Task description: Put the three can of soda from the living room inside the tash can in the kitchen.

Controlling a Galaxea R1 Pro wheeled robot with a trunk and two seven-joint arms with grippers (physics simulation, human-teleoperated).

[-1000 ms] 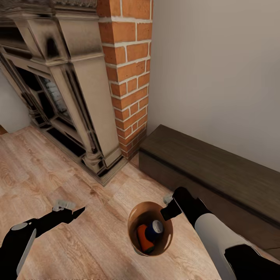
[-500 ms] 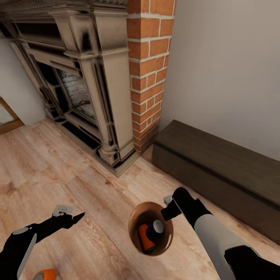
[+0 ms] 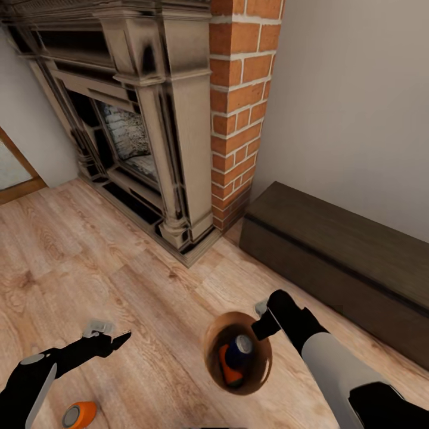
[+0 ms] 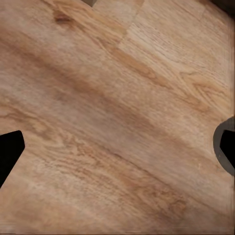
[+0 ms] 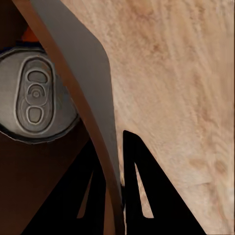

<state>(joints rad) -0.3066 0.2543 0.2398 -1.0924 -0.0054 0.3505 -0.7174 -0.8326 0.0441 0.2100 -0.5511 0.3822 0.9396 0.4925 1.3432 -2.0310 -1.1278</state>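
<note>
The trash can [image 3: 258, 368], copper-brown inside, hangs tilted just above the plank floor. My right gripper [image 3: 262, 325] is shut on its rim. The right wrist view shows both fingers [image 5: 139, 196] clamped on the bin wall [image 5: 81, 73]. Inside lie an orange can [image 3: 229, 366] and a blue can [image 3: 241, 346], whose grey top [image 5: 36, 100] faces that wrist camera. A second orange can [image 3: 80, 414] lies on the floor at the lower left, close to my left forearm. My left gripper [image 3: 116, 341] is open over bare planks, with its fingertips [image 4: 10, 152] wide apart and holding nothing.
A stone fireplace [image 3: 149, 119] and brick column [image 3: 241, 107] stand ahead. A low dark wooden cabinet [image 3: 339, 256] runs along the right wall. A wood-framed door [image 3: 15, 173] shows at far left. Open plank floor [image 3: 89, 262] lies between.
The whole view has swung, so the fireplace sits further right and the door frame appears. The orange can on the floor has come into sight. Both arms keep their poses.
</note>
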